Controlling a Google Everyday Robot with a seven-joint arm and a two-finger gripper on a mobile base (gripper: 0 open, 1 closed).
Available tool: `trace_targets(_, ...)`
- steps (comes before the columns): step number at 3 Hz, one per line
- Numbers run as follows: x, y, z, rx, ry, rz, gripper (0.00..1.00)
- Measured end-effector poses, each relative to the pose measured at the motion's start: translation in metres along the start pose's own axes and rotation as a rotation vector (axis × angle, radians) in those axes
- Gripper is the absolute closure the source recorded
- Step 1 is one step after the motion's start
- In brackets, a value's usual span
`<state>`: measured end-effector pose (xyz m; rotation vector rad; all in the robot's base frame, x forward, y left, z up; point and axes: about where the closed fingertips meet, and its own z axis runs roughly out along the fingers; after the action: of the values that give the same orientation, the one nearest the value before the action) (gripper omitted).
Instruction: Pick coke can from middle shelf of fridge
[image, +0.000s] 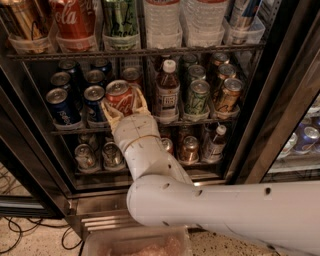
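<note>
Pincer: the pincer (123, 106) was at the front of the middle shelf (200, 121), pinching the coke can (119, 96), one pale finger on each side.
Can's place: at the shelf's front edge inside the fridge (265, 110), just beside the blue Pepsi cans (59, 106).
Key relation: the can sat directly ahead of the wrist, its long axis roughly upright and tipped slightly; I judged a straight pull outward would clear it.
Materials: smooth red aluminium with a silver top, thin wire rack, matte white arm (210, 215).

Matt plastic tool (124, 103) at the metal-wire middle shelf (200, 121) clasps the glossy metal coke can (120, 95).
</note>
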<state>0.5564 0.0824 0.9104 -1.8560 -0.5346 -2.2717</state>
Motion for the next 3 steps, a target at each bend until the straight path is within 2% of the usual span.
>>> trace_targets(1,0.012,-0.001,-0.013,0.057,-0.001,0.023,1.00)
trace_targets(2,0.021,-0.007,-0.035,0.148,-0.021,0.043,1.00)
trace_targets(3,0.029,-0.010,-0.056,0.218,-0.028,0.047,1.00)
